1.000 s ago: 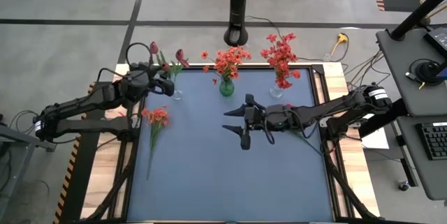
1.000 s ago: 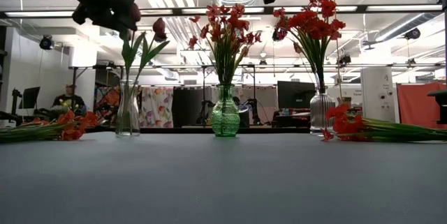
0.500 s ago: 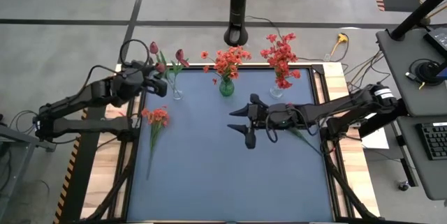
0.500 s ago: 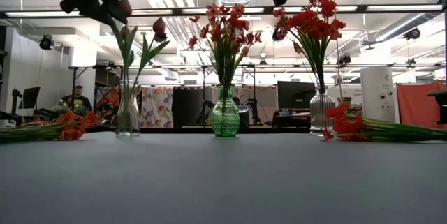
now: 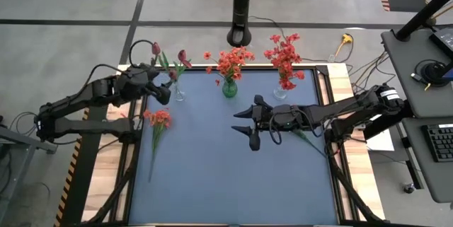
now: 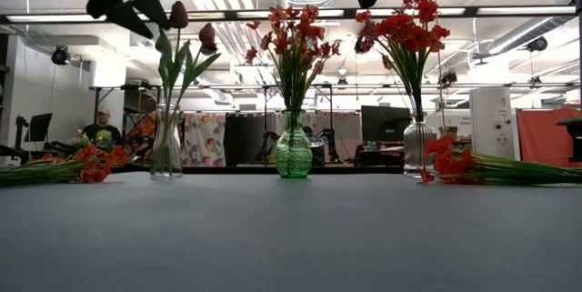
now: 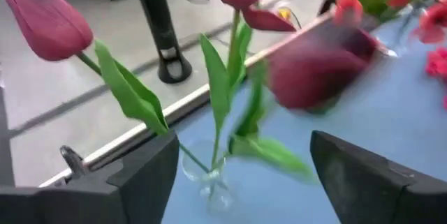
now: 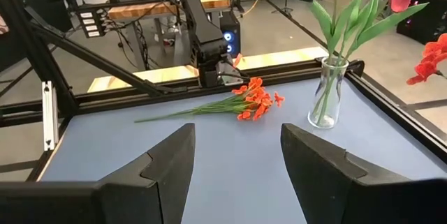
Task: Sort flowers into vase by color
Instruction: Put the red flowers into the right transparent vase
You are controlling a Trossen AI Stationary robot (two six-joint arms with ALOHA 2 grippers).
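Note:
A clear vase [image 5: 179, 94] at the far left holds three maroon tulips [image 6: 179, 12] on green stems. My left gripper [image 5: 163, 89] hangs open just left of them. In its wrist view its fingers stand either side of a blurred bud [image 7: 321, 67] without touching it. A green vase [image 5: 229, 88] holds orange-red flowers, and a second clear vase [image 5: 280, 91] holds red ones. A loose orange-red flower [image 5: 158, 119] lies flat on the mat at the left. My right gripper [image 5: 244, 128] hovers open over the mat's middle with nothing between its fingers.
More red flowers [image 6: 455, 165] lie on the mat at the right, their stems under my right arm. A black pole base [image 5: 239, 37] stands beyond the far edge. The near half of the blue mat [image 5: 233, 184] is bare.
My left gripper has opened and let go of a maroon tulip. It has shifted a little at the same height, tipping as it went. The tulip now stands in the left clear vase with the other two, its bud still swaying.

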